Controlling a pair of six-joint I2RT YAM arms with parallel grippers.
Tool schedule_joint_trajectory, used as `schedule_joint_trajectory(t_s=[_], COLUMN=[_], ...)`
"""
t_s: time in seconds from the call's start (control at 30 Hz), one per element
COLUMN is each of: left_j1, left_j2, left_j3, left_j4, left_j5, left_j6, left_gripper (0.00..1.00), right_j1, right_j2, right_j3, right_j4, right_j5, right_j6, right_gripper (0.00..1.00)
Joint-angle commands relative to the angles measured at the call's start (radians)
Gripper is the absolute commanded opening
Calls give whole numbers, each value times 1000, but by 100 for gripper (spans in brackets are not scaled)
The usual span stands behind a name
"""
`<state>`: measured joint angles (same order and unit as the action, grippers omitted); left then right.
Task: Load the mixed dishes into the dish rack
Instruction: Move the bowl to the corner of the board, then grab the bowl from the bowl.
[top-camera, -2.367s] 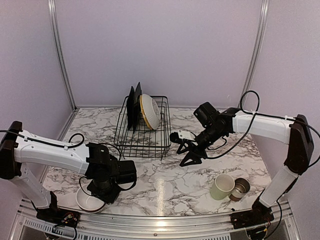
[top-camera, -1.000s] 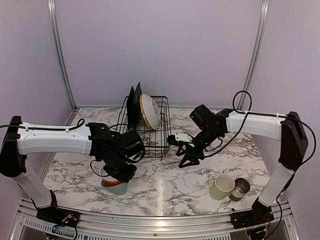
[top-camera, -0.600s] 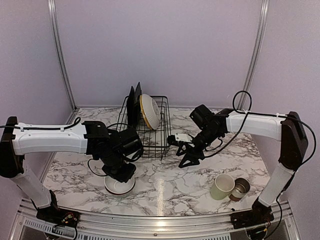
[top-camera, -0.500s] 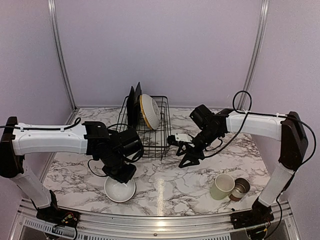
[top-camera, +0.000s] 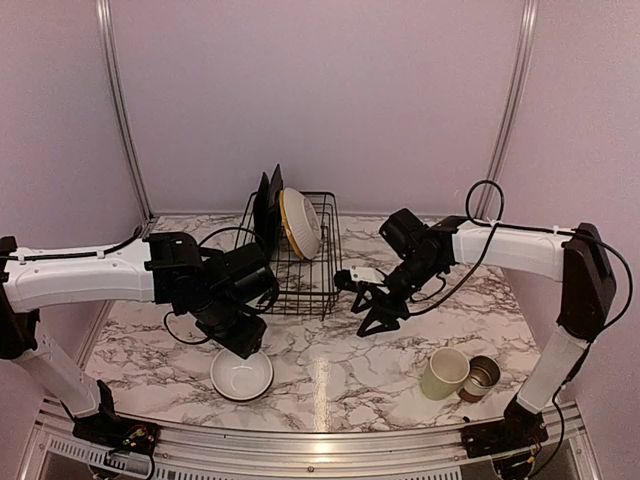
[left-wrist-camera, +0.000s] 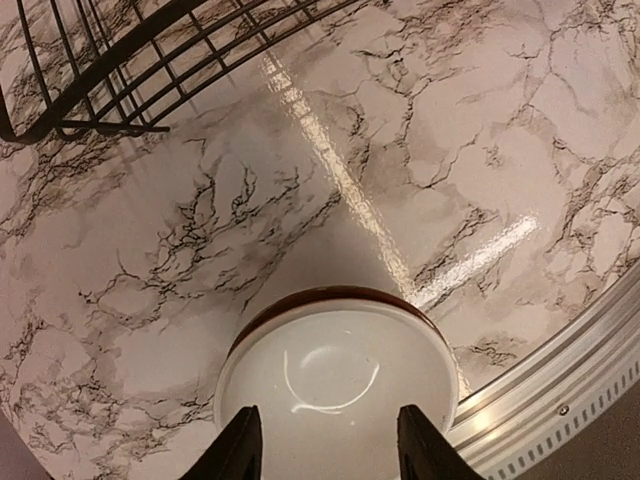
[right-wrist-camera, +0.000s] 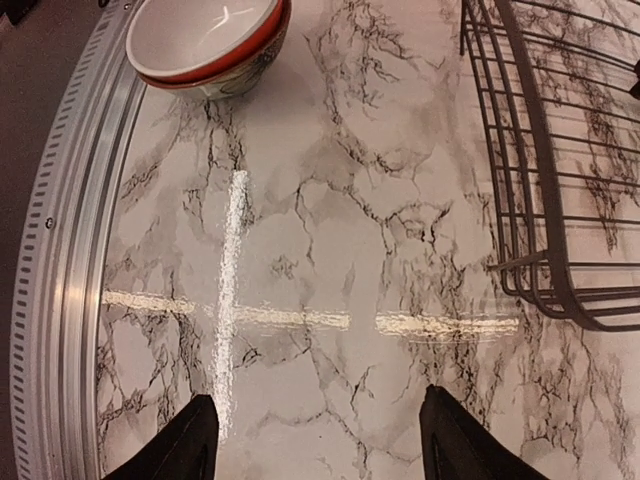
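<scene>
Bench (top-camera: 335, 385): white marble with dark veins, a metal rail along its near edge.
Dish rack (top-camera: 303, 287): black wire basket standing at about 12 o'clock on the bench, a little to the left and toward the back wall.
Black square plates (top-camera: 266, 212): on edge in the rack's far-left corner, rising above its rim.
Yellow plate (top-camera: 300, 224): on edge in the rack at 3 o'clock of the black plates, just beside them and leaning toward the left.
White bowl (top-camera: 241, 377): mouth up on the bench at 7 o'clock, near the rail and well apart from the rack; a red-brown band shows around its outside.
Left claw (left-wrist-camera: 330, 442): fingers apart, poised above the bowl's far rim; the bowl sits on the bench below and nothing is gripped.
Right claw (right-wrist-camera: 318, 432): fingers spread wide with nothing between them, over bare marble at 4 o'clock of the rack's near-right corner.
Pale green mug (top-camera: 444, 373): upright at 4 o'clock on the bench.
Small cup (top-camera: 482, 377): at 3 o'clock of the mug, close against it and upright; whether they touch I cannot tell.
</scene>
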<state>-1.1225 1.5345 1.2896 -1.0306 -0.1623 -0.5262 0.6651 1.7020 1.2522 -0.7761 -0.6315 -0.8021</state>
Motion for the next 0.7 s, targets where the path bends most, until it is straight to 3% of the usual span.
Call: schedule_joint_trajectory(t_s=[0.0, 0.27, 0.4, 0.67], left_j1=[42, 156, 244, 425], left_j2=[-21, -146, -172, -199], left_j3=[-82, -227, -283, -267], left_j4=[-26, 39, 158, 212], left_j5=[-48, -44, 62, 55], left_j6=[6, -4, 44, 88], left_gripper=[49, 50, 48, 50], right_j1=[76, 273, 384, 514], right_j2=[-6, 82, 221, 415], right_j3=[99, 267, 422, 624], right_j4=[-27, -27, -70, -143], right_j5=[-48, -26, 60, 114], right_j6=[-40, -61, -50, -66], right_gripper=[67, 66, 63, 61])
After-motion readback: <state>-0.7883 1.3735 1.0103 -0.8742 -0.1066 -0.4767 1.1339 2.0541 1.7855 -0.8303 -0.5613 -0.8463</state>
